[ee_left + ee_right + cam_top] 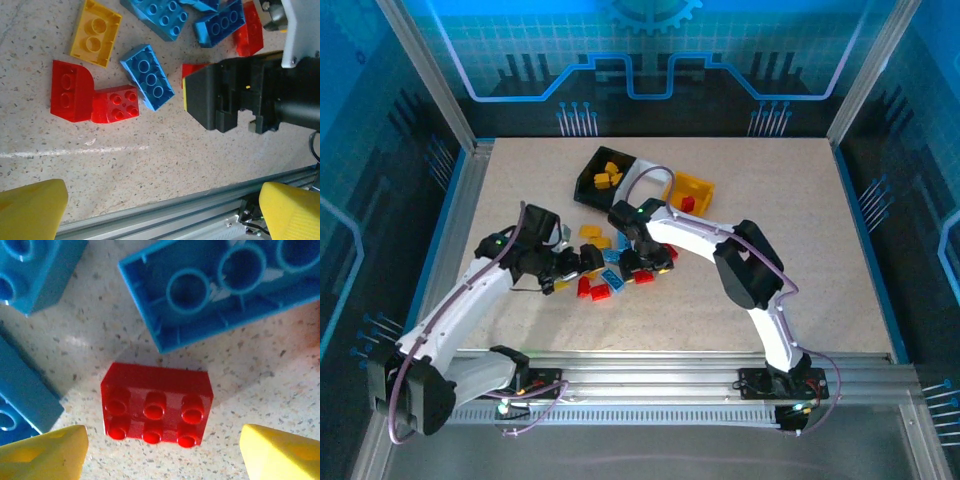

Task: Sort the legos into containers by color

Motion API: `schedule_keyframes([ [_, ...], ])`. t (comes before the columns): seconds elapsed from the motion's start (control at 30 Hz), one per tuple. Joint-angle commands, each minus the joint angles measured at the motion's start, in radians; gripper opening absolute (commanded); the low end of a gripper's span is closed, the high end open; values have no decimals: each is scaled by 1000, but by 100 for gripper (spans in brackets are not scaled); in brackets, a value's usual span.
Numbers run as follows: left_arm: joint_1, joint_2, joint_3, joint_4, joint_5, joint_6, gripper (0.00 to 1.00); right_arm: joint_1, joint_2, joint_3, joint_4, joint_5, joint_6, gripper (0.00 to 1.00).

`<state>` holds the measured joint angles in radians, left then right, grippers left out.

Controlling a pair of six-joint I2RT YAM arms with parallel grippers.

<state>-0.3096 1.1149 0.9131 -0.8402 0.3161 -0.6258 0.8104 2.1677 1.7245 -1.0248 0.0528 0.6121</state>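
Red six-stud plastic lego brick [156,410], lying studs-up in the loose pile near the black plastic bin [585,185], is straddled untouched by the released right gripper [162,452], which should be lowered centred and square before being clenched; the left gripper [162,207] is seen released and empty, near-left of that bin.

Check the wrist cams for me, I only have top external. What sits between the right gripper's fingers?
Observer: A red six-stud brick, studs up on the table, sits between the open fingers of the right gripper; neither fingertip touches it.
Operator: Anything crowding it?
Observer: A blue brick lies hollow side up just beyond it, with a narrow gap between them.
Operator: Left gripper?
Observer: The left gripper is open with nothing between its fingers; a curved red brick touching a red four-stud brick lies ahead of it.
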Motion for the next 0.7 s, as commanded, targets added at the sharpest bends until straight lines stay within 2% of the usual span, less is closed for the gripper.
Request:
schedule_keyframes([
  [0.0, 1, -18, -39, -25, 43, 14, 99, -15, 46, 23, -37, 21, 29, 80],
  [0.27, 3, -15, -43, -37, 26, -29, 99, -56, 98, 37, -3, -20, -38, 70],
  [0.4, 1, -9, -39, -30, 10, -65, 99, -60, 95, 44, 3, -31, -78, 56],
  [0.53, 0, 16, -29, -28, -10, -103, 99, -63, 54, 17, 18, -49, -124, 45],
  [0.67, -3, 29, -8, -17, -46, -131, 99, -69, -26, -22, 25, -77, -149, 44],
])
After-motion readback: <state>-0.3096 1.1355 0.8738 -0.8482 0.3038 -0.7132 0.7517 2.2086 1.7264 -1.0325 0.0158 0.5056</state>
